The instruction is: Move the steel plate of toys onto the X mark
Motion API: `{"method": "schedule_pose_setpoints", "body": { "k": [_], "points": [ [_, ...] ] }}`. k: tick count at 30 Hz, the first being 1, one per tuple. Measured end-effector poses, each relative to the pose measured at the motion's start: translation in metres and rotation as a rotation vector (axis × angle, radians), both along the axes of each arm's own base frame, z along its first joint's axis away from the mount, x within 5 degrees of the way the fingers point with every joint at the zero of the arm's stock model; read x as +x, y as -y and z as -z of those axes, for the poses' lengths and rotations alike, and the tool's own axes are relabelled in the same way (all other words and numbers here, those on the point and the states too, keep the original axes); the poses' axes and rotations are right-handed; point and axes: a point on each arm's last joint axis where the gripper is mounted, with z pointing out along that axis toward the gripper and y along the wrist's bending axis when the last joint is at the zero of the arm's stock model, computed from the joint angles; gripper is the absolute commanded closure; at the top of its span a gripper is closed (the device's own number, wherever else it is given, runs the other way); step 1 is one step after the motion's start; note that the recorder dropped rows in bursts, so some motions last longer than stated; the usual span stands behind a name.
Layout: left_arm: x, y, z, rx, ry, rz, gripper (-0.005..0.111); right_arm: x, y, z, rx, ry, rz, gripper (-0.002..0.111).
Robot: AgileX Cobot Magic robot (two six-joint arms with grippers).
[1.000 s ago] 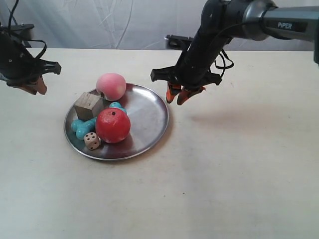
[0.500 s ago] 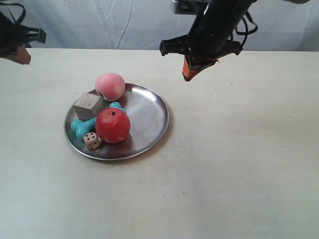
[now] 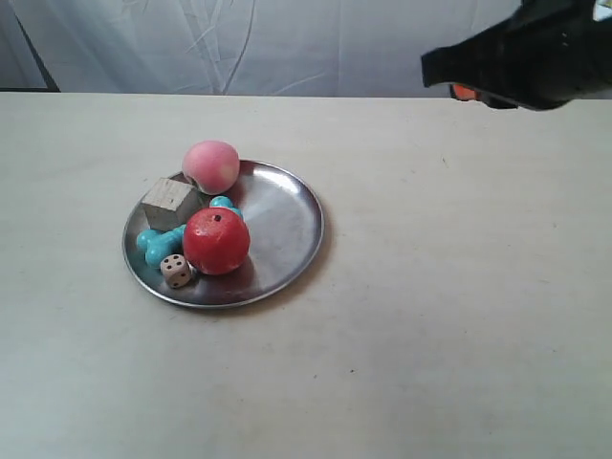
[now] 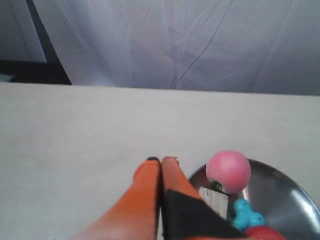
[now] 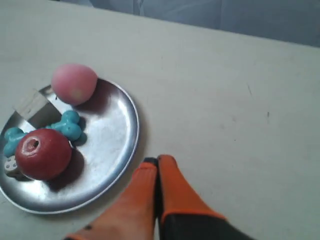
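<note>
The steel plate lies left of the table's middle. It holds a red apple, a pink peach, a turquoise bone, a pale wooden cube and a white die. I cannot make out the X mark in any view. My left gripper is shut and empty, raised high above the table. My right gripper is shut and empty, high above the table beside the plate. The arm at the exterior view's right is up at the top edge.
A pale cloth backdrop hangs behind the table's far edge. Bare table surface stretches to the plate's right and front. A few tiny dark specks dot the table.
The arm at the exterior view's right has lifted away from the plate's rim to the top right corner. The arm at the exterior view's left has left that view.
</note>
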Motion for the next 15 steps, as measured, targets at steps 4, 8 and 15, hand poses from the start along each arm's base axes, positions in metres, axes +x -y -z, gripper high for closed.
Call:
{"method": "schedule_pose_setpoints", "body": {
  "k": [4,8,15],
  "points": [
    [-0.034,-0.002,0.004,0.002,0.087,-0.01,0.107,-0.029,0.01,0.01,0.038,0.138,0.019,0.108],
    [-0.065,-0.003,0.01,0.007,0.164,-0.015,0.107,-0.043,0.016,0.019,0.068,0.255,0.035,0.108],
    [-0.102,-0.006,0.012,0.064,0.22,-0.015,0.107,-0.046,0.019,0.027,0.1,0.354,0.054,0.108]
  ]
}}
